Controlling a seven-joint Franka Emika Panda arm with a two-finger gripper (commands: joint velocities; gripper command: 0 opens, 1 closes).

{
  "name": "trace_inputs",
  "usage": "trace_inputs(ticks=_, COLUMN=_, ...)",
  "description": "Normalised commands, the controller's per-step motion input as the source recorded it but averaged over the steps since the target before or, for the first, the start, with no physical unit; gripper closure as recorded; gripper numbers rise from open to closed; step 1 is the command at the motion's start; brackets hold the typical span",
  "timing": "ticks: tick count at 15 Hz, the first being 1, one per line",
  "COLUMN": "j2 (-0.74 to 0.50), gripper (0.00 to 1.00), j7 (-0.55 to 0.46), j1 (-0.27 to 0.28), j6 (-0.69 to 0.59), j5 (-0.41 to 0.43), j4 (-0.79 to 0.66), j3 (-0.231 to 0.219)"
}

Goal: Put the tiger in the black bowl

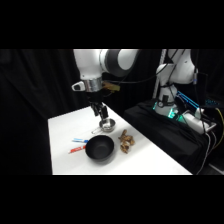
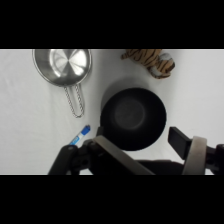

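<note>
Gripper (image 1: 102,114): hung above the table's (image 1: 150,162) near part, over the black bowl; fingers stood apart, holding nothing.
Tiger (image 2: 151,60): lay at the wrist view's upper right, just beside the black bowl (image 2: 133,118), outside it.
Black bowl: centre, nothing inside.

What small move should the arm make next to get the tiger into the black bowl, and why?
Probably shift the gripper sideways over the tiger, then descend. The tiger lies on the table beside the black bowl, untouched, and the gripper hangs above the black bowl, holding nothing.
</note>
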Motion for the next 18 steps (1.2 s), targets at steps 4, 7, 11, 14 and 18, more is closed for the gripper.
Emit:
trace_inputs(ticks=4, j2=-0.06, gripper=0.00, j7=-0.01, j1=-0.024, j6=0.08, j5=0.015, j4=-0.11, j3=0.044)
trace_inputs(ticks=7, j2=-0.22, gripper=0.00, j7=-0.01, j1=0.007, j6=0.16, j5=-0.012, j4=-0.33, j3=0.058)
trace_inputs(ticks=11, j2=-0.37, gripper=0.00, j7=0.00, j1=0.045, j6=0.28, j5=0.012, j4=-0.52, j3=0.081)
trace_inputs(ticks=14, j2=-0.40, gripper=0.00, j7=0.04, j1=0.092, j6=0.43, j5=0.037, j4=-0.64, j3=0.101)
trace_inputs(ticks=18, j2=-0.24, gripper=0.00, j7=0.01, j1=0.087, j6=0.53, j5=0.004, j4=-0.53, j3=0.080)
